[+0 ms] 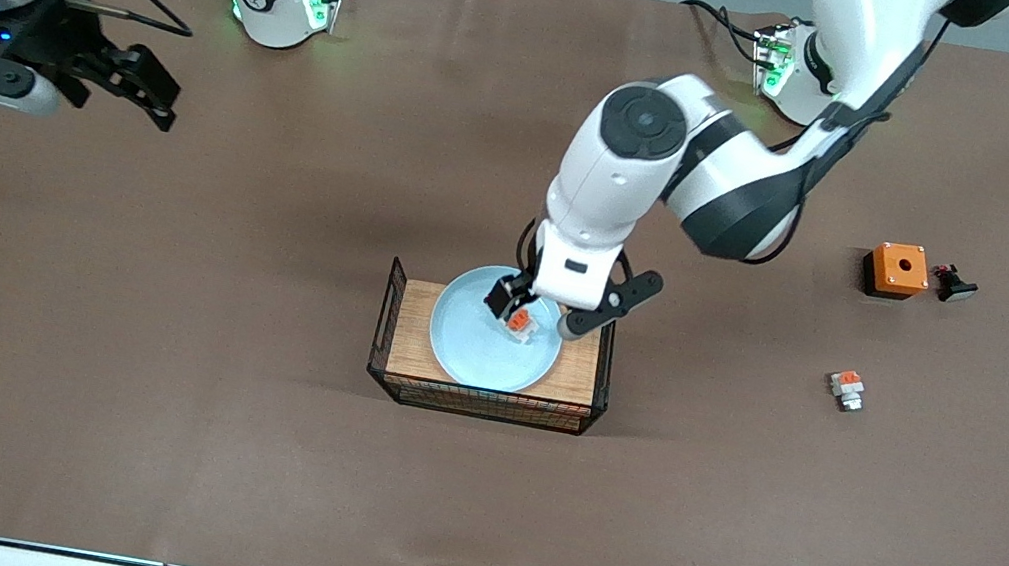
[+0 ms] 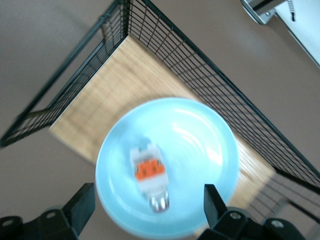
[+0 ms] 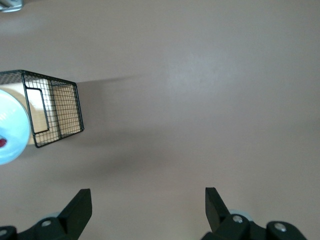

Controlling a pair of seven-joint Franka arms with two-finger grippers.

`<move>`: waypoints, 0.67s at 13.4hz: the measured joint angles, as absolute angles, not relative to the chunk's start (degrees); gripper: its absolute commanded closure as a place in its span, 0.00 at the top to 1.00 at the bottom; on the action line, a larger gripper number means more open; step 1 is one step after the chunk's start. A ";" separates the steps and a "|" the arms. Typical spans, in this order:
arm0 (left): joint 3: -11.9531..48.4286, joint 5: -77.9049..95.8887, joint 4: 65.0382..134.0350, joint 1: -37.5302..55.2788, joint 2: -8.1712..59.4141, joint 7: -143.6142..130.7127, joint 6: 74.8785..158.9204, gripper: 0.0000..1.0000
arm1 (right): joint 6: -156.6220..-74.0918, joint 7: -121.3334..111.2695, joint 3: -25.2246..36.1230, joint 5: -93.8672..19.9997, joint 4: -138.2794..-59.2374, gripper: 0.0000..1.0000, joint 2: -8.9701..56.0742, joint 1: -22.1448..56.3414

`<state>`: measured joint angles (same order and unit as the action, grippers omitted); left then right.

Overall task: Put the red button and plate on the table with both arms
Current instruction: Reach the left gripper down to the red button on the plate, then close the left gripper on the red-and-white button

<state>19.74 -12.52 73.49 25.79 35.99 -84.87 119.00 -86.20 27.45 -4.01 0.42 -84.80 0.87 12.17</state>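
The plate [image 1: 484, 346] is seen resting on the wooden top of the wire rack [image 1: 413, 350], which stands on the table [image 1: 236, 443] near its middle. The red button [image 1: 519, 323] lies in the plate, on the part of it farther from the front camera. In the left wrist view the red button [image 2: 149, 172] is seen flat on the plate [image 2: 200, 150], between the spread fingers [image 2: 82, 202] and touched by neither. The left gripper [image 1: 532, 313] is held low over the plate, released, grasping nothing. The right gripper [image 1: 126, 81] is moving through the air over bare table, well apart from the rack toward the right arm's end; its fingers [image 3: 80, 207] are spread and empty. The right arm is moving.

Well apart from the rack, toward the left arm's end, an orange box [image 1: 896, 270], a small dark part [image 1: 955, 285] and a white-orange block [image 1: 846, 389] are noted on the table.
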 measured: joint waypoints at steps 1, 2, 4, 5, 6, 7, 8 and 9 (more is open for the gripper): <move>15.62 -12.52 73.22 29.35 37.26 -84.87 120.16 0.94 | -86.20 31.93 -4.07 0.42 -84.92 1.00 1.02 14.20; 13.07 -12.52 73.05 31.70 38.29 -84.87 120.92 0.94 | -86.21 35.64 -4.13 0.42 -84.95 1.00 1.18 16.17; 11.49 -12.52 72.71 33.41 39.56 -84.91 121.27 0.93 | -86.30 39.75 -4.21 0.42 -84.97 1.00 1.46 19.26; 11.45 -12.52 72.63 33.44 39.70 -84.91 121.22 0.93 | -86.31 40.41 -4.21 0.42 -84.98 1.00 1.66 20.03; 11.39 -12.52 72.51 33.42 39.69 -84.91 120.97 0.92 | -86.34 40.61 -4.21 0.42 -84.98 1.00 1.91 20.31; 11.39 -12.52 72.34 33.43 39.68 -84.91 120.32 0.91 | -86.38 40.62 -4.12 0.42 -84.98 1.00 2.15 20.32; 11.40 -12.49 72.27 33.55 39.69 -84.96 119.30 0.90 | -86.39 40.62 -3.97 0.42 -84.99 1.00 2.38 20.31; 11.40 -12.42 72.27 33.76 39.71 -85.52 118.25 0.90 | -86.39 40.62 -3.86 0.42 -84.99 1.00 2.57 20.31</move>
